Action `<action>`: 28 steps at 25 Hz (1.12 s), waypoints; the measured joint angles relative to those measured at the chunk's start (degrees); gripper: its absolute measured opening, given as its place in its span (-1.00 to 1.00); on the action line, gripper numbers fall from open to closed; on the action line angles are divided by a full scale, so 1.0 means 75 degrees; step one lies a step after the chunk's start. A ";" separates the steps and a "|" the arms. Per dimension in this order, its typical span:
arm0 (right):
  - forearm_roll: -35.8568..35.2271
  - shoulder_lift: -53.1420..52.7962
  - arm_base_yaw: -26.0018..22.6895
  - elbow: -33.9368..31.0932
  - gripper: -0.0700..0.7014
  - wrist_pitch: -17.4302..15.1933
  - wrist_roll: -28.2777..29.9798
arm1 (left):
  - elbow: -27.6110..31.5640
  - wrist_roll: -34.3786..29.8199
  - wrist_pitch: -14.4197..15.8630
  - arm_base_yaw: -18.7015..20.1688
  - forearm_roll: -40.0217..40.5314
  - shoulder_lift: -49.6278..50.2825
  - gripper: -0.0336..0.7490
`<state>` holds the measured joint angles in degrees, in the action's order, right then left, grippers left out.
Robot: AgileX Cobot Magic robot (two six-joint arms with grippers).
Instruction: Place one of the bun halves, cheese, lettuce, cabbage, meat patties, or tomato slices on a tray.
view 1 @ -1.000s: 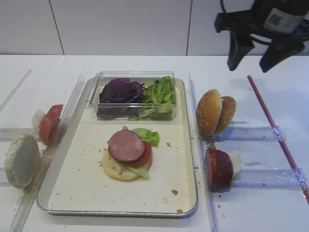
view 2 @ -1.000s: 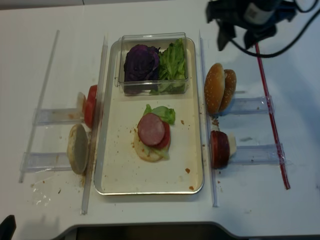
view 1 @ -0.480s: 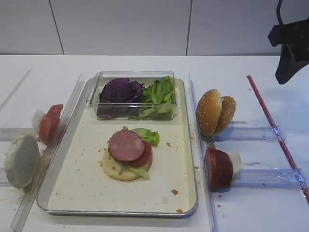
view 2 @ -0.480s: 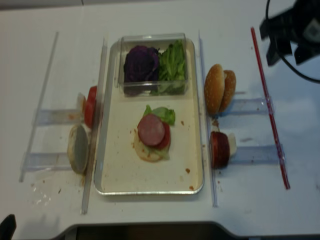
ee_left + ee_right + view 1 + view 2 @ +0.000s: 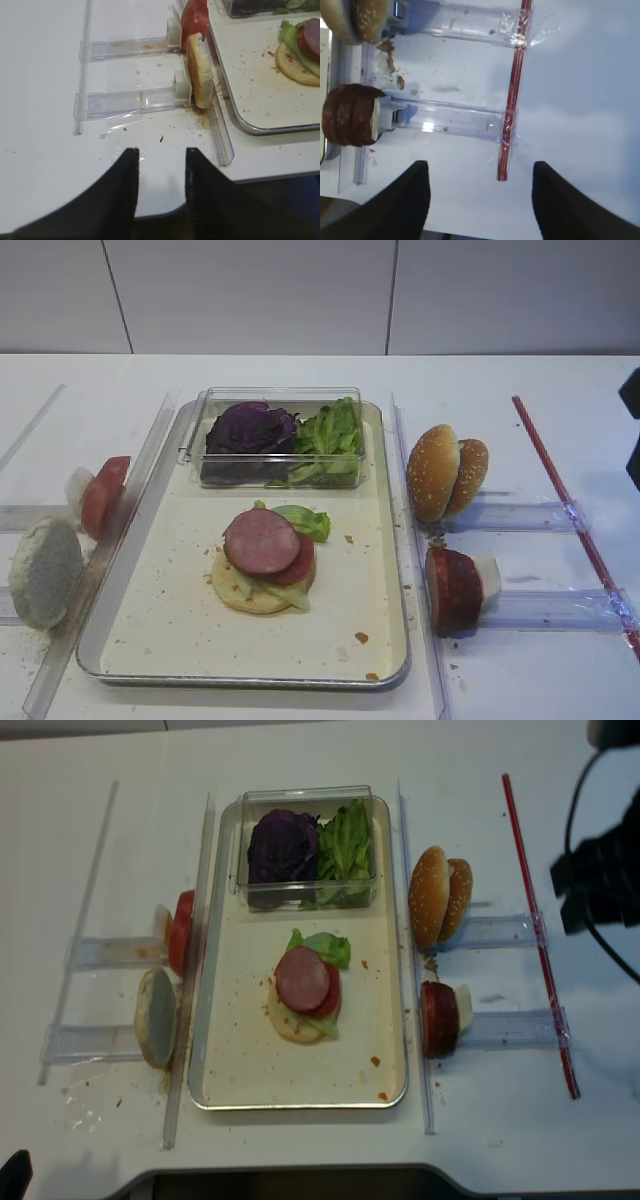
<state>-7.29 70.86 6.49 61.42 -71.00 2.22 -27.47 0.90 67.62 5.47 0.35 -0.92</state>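
Sesame bun halves (image 5: 446,472) right of the tray (image 5: 390,640) look soft and crushable; I'd pinch the edges gently; right pincer (image 5: 477,200) gapes wide, empty.

We see a robot test bench dressed as a burger station: a white table (image 5: 300,375), clear acrylic dispenser rails (image 5: 530,517), a crumb-speckled tray (image 5: 160,640) and plain white wall panels (image 5: 250,295).

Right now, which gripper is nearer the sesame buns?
Right. The right gripper hangs just right of the sesame buns; the left gripper is at the near-left table edge, across the tray.
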 joint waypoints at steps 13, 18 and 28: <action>0.0034 -0.3033 0.0000 -0.2101 0.35 -0.0016 0.0000 | 0.0000 0.0000 0.0000 0.0000 0.0000 0.0000 -0.34; 0.0348 -0.4263 0.0000 -0.2674 0.31 -0.0058 0.0000 | 0.0000 0.0000 0.0000 0.0000 0.0000 0.0000 -0.34; 0.0448 -0.6780 0.0000 -0.3891 0.18 -0.0166 0.0000 | 0.0000 0.0000 0.0000 0.0000 0.0000 0.0000 -0.34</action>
<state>-3.92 20.01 6.49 32.23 -72.24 2.22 -27.47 0.90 67.62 5.47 0.35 -0.92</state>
